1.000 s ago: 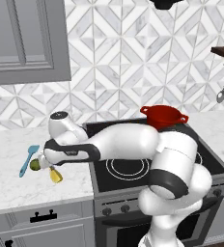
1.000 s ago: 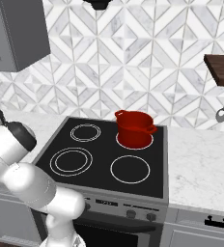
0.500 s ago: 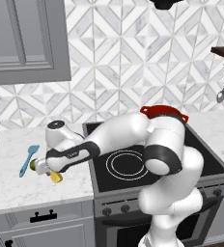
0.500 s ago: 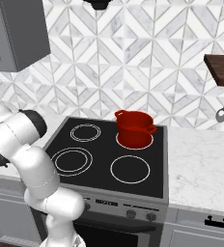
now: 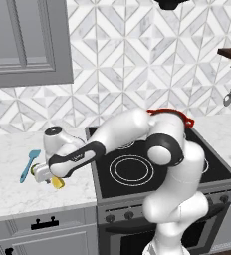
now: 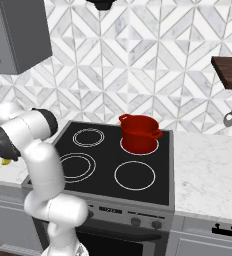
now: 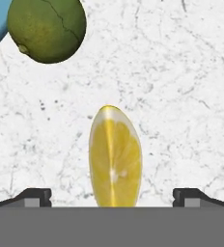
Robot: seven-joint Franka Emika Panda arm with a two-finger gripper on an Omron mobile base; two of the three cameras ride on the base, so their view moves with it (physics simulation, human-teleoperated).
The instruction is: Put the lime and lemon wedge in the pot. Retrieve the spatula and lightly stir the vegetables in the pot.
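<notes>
— Over on the worktop (image 5: 18, 194) left of the stove, what's the arm up to?

— It's reaching low for the wedge (image 7: 115, 157). The end effector (image 7: 112, 195) hangs right over it, jaws spread wide, one tip on each side of the yellow slice, nothing gripped yet.

— So the first step, then?

— Looks like it to me. The lime (image 7: 46, 30) sits on the marble just past the wedge, near but apart, with the blue spatula (image 5: 29, 165) lying right beside it. Neither fruit is in the pot (image 6: 139, 132), which stands on the back right burner, well away.

— What does it need next?

— I'd say drop a touch, close on the wedge across its narrow width, lift, and swing a long way right to the pot. The slice is slim and pointed, so an off-centre pinch might squirt it out.
</notes>
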